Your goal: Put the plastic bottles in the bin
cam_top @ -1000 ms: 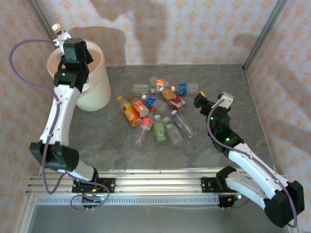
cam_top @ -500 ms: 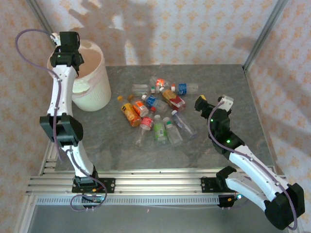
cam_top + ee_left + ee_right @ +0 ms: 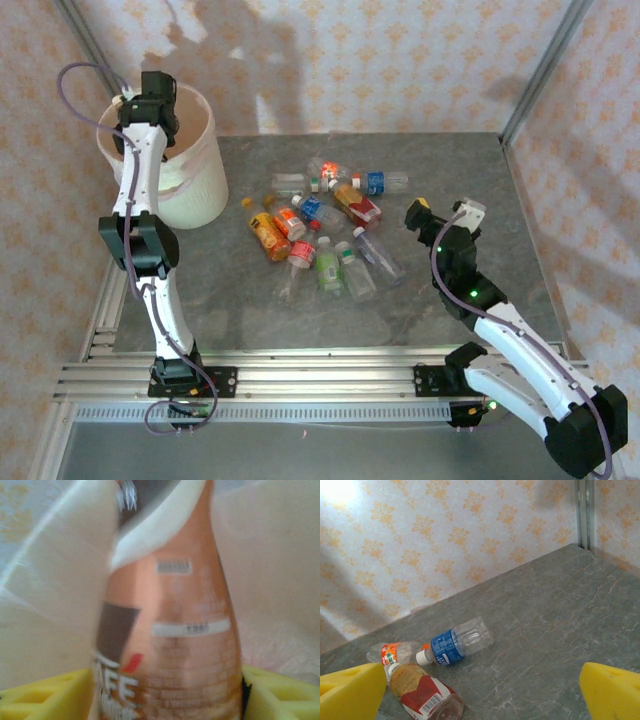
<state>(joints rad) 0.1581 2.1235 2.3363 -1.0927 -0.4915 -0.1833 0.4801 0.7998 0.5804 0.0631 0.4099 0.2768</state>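
My left gripper [image 3: 157,88] hangs over the back rim of the white bin [image 3: 203,120]. In the left wrist view a blurred orange-brown coffee-labelled bottle [image 3: 175,645] stands between the yellow fingers [image 3: 40,697], with a thin dark gap on its right side and the pale bin liner behind it. Several plastic bottles [image 3: 320,225] lie heaped mid-table. My right gripper [image 3: 442,207] is open to the right of the heap with nothing in it. The right wrist view has a blue-labelled bottle [image 3: 452,645] and a red-labelled bottle [image 3: 420,692] ahead of the right gripper [image 3: 480,695].
The grey stone-patterned table [image 3: 450,160] is closed in by patterned walls with metal corner posts [image 3: 545,65]. An orange-labelled bottle [image 3: 395,652] lies left of the blue one. Bare table stretches right of the heap towards the far right corner.
The left arm has swung the bottle from the bin's far left rim to over the bin, and its jaws have spread. The right arm has barely shifted.
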